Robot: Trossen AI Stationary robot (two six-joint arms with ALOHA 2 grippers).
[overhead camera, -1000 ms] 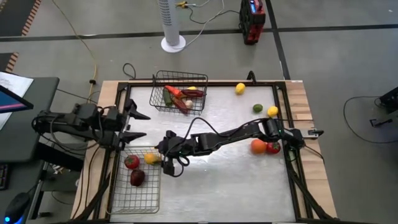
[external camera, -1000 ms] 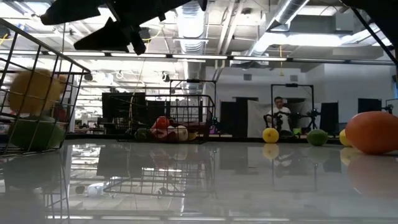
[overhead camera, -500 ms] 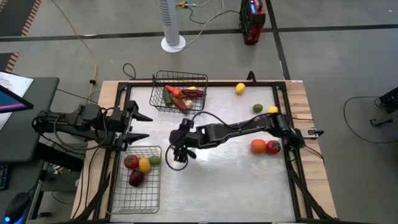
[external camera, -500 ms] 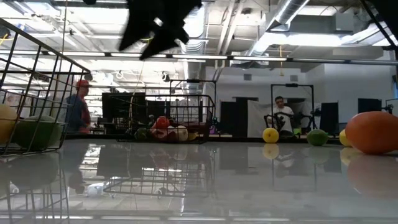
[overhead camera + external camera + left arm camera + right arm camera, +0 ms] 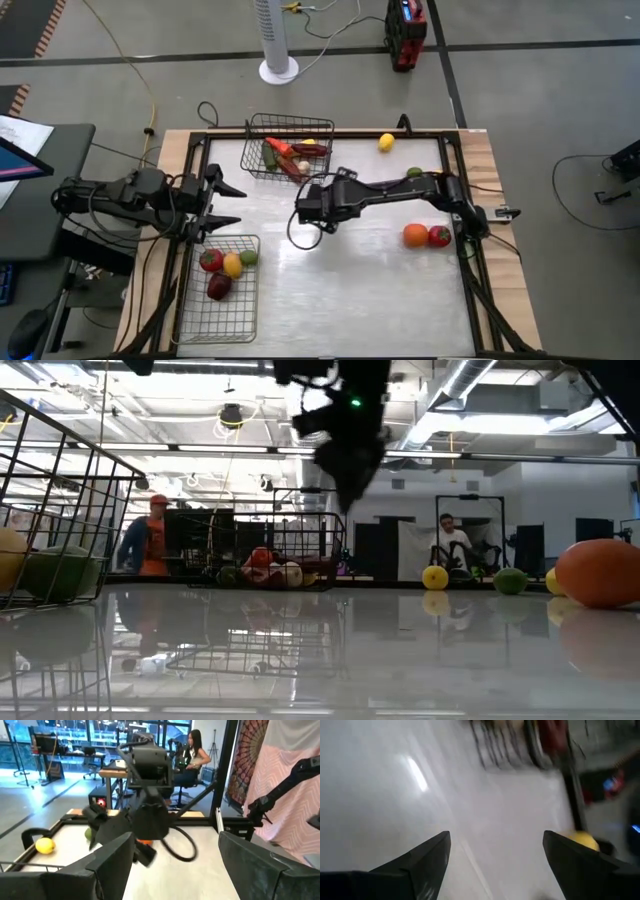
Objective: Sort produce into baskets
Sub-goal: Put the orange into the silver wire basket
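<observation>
My right gripper (image 5: 303, 206) hangs open and empty above the table's middle, near the far basket's near right corner; its fingers stand apart in the right wrist view (image 5: 495, 870). My left gripper (image 5: 234, 203) waits open at the left edge, past the near basket's far rim. The near wire basket (image 5: 200, 320) holds a tomato (image 5: 211, 260), a lemon (image 5: 232, 264), a lime (image 5: 248, 257) and a dark red fruit (image 5: 220, 286). The far basket (image 5: 256, 165) holds red and orange vegetables (image 5: 283, 155). On the table lie a lemon (image 5: 386, 142), a lime (image 5: 414, 173), an orange (image 5: 416, 235) and a tomato (image 5: 439, 236).
A cable loop (image 5: 303, 237) hangs under my right gripper. The right arm (image 5: 400, 188) stretches over the table from the right edge. People show in the room beyond the table (image 5: 150, 545). Bare tabletop lies at the near middle and right (image 5: 360, 300).
My right gripper has let go of a lemon at the near basket's far rim; the lemon now lies inside beside the tomato and lime. The gripper has then gone toward the table's right and far edges, away from the near basket.
</observation>
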